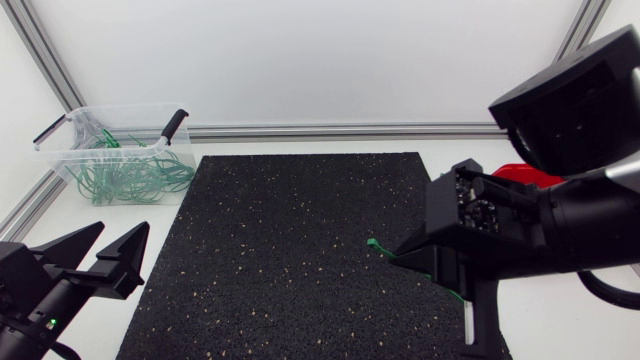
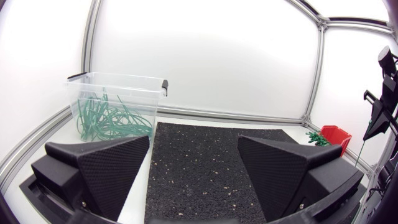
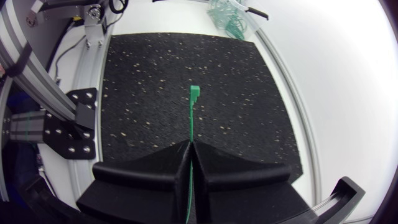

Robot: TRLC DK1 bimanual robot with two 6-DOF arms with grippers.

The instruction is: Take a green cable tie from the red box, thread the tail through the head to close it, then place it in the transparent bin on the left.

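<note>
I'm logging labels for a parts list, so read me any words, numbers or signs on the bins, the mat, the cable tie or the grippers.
No readable text in any view.
The transparent bin, red box, black speckled mat, green cable tie, left gripper and right gripper show no words, numbers or signs.

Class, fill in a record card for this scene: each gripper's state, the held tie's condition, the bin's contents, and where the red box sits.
left gripper: open, empty, beside the black mat
right gripper: shut on green cable tie, above the mat
tie state: straight, head ahead of the fingers, not threaded
transparent bin: far left, holds green ties
red box: far right
</note>
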